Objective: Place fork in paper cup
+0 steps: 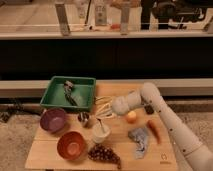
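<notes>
Tipping is the chief worry: the paper cup (101,134) is small and looks light. It stands near the front middle of the bench (50,159), with what looks like the fork (99,124) showing as a thin dark sliver slanting up out of its mouth. The end effector (104,106) hangs just above and behind the cup. Its fingers are drawn tight together, and I cannot tell whether they pinch the top of the fork or have let it go. If they do hold it, any sideways drag of the arm would probably lever the cup over. A release while the fork leans hard on the rim could do the same, since the handle's weight sits high and off-centre. A toppled cup would likely roll into the metal cup (83,118) just to its left, or toward the orange bowl (71,145) and the grapes (104,154) close in front. A straight upward retreat seems safest. Lifting with the fingers clamped, however, could carry the fork back out.
</notes>
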Robot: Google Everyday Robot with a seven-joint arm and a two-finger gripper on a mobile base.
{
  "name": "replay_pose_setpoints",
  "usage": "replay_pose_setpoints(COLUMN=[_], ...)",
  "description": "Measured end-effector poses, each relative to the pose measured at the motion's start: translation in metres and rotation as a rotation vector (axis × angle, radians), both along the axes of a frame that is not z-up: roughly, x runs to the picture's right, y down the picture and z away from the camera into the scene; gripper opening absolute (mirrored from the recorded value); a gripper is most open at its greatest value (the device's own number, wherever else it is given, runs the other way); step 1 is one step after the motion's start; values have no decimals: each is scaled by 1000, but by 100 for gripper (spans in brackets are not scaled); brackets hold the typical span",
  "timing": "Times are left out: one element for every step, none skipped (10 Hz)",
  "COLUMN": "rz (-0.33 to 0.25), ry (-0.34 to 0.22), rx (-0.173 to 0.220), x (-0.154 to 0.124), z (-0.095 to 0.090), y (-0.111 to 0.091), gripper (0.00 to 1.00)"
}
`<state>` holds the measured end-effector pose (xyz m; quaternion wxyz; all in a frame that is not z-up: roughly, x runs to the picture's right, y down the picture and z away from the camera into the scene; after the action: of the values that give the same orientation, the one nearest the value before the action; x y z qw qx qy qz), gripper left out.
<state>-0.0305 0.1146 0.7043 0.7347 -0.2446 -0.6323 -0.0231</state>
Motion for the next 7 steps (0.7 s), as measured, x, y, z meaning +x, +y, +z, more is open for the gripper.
replay_pose_setpoints(rz=[-7,-20,-39,-50,-58,-65,-75], ry=[0,-4,-11,-11,-11,-8,-7], rx=[-9,-19,-31,-39,-38,-35,-33], x=[-4,-13,-29,-39,-45,-49,-54], z=[6,13,19,24,24,16,7], y=[-1,-1,1,5,10,15,21], gripper=[0,0,0,0,0,0,0])
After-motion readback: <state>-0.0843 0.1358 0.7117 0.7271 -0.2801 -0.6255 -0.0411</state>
